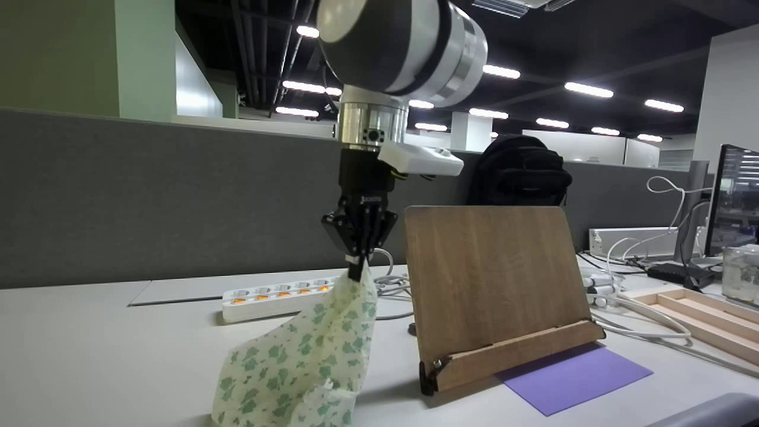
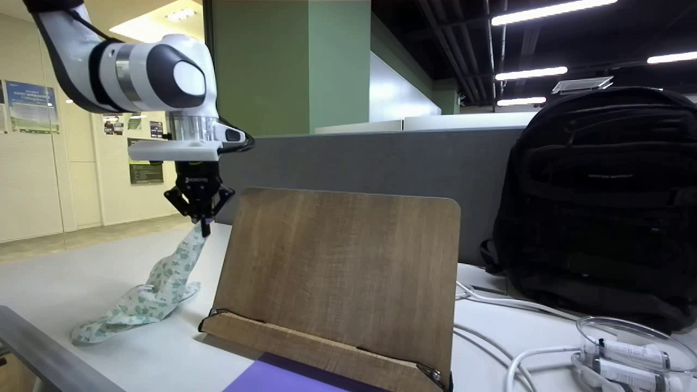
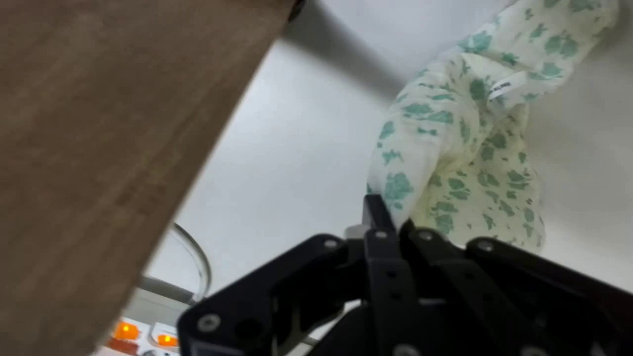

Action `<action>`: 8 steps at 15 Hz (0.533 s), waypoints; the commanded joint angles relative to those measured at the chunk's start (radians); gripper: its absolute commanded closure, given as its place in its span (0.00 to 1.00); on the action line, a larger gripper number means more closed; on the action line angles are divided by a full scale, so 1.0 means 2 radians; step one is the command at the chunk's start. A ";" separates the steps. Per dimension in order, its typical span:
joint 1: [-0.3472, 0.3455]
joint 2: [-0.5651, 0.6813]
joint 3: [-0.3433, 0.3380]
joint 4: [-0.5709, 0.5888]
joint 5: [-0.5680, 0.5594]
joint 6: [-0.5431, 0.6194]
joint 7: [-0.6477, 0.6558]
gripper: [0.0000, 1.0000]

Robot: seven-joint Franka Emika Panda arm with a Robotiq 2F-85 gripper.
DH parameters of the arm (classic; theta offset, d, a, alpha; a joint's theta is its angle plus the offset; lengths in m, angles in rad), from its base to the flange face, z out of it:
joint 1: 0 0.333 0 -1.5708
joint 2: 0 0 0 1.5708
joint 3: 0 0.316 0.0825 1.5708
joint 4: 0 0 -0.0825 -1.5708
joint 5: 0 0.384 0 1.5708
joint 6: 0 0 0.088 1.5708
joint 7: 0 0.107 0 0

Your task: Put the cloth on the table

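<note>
A robot's gripper [image 1: 356, 270] pinches the top end of a green-patterned cloth [image 1: 296, 362], whose lower folds lie on a white table [image 1: 118, 356]. A wooden stand [image 1: 498, 279] leans back nearby, near a power strip [image 1: 273, 303].

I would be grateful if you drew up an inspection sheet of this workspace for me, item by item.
Surface: white table, carrying the lower part of the cloth.
Job's things: cloth, pale with green print, raised at one end and creased below.
Clutter: wooden stand, purple sheet at its foot, power strip with orange switches, pale wooden tray.
Hand: pointing down, closed on the cloth's raised end.
Cables: looped beside the power strip; more show right of the stand in both exterior views.
Surroundings: grey partition, with a black backpack standing before it; monitor at the edge of an exterior view.
</note>
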State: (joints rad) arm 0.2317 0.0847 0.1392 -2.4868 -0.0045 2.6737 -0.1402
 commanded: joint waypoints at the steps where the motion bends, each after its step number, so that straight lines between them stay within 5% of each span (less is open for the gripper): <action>1: 0.022 0.028 -0.040 0.025 -0.082 -0.013 0.131 0.99; 5: 0.021 0.061 -0.027 0.049 -0.115 -0.024 0.229 0.99; 8: 0.027 0.084 -0.025 0.064 -0.106 -0.033 0.243 0.99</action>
State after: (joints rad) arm 0.2734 0.2047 0.0860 -2.4128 -0.2063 2.6491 0.2710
